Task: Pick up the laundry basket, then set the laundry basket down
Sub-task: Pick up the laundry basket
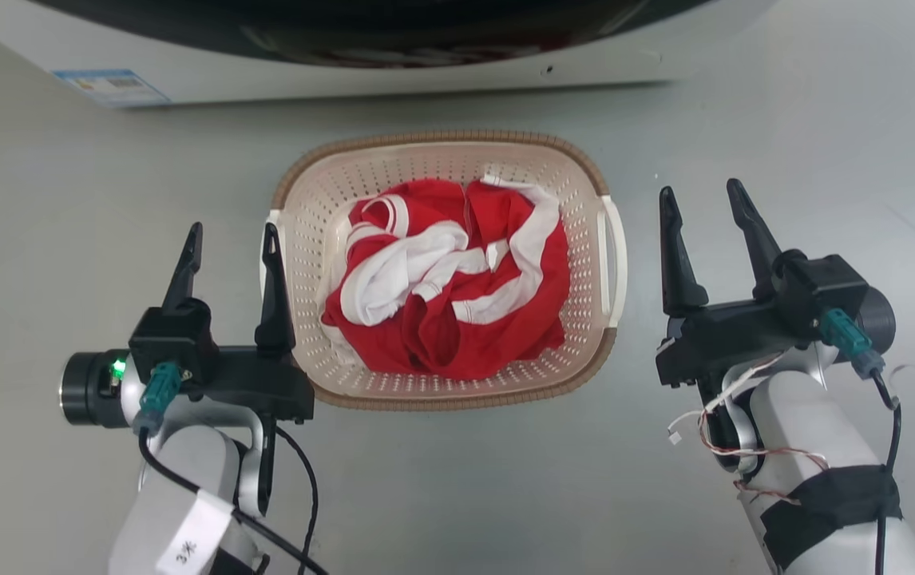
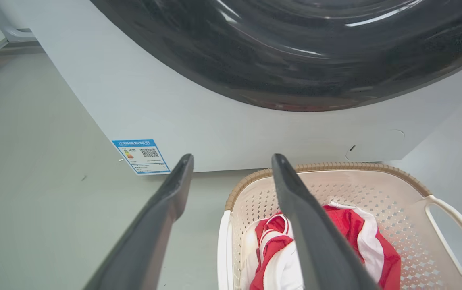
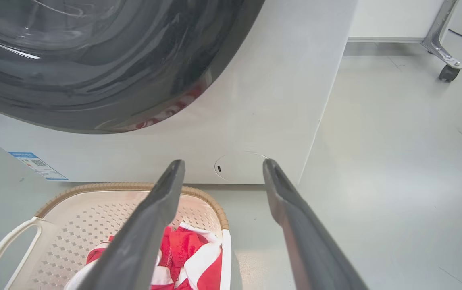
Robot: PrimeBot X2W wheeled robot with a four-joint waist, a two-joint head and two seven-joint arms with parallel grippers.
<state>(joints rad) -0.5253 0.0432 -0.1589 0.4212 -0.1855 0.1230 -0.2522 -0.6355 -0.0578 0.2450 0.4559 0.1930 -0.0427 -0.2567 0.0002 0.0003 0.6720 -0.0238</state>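
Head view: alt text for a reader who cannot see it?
A laundry basket holding a red-and-white garment sits on the floor before a white washing machine. The open left tool is at its left edge; the open right tool stands apart off its right side.

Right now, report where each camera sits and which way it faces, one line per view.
Head view: on the head, looking down at the laundry basket on the floor before the washing machine; left end effector and right end effector, both open, flank it.
Left wrist view: low at the basket's left, facing the machine along its own fingers.
Right wrist view: low at the basket's right, likewise.
Shared: basket, machine, red-and-white clothes.
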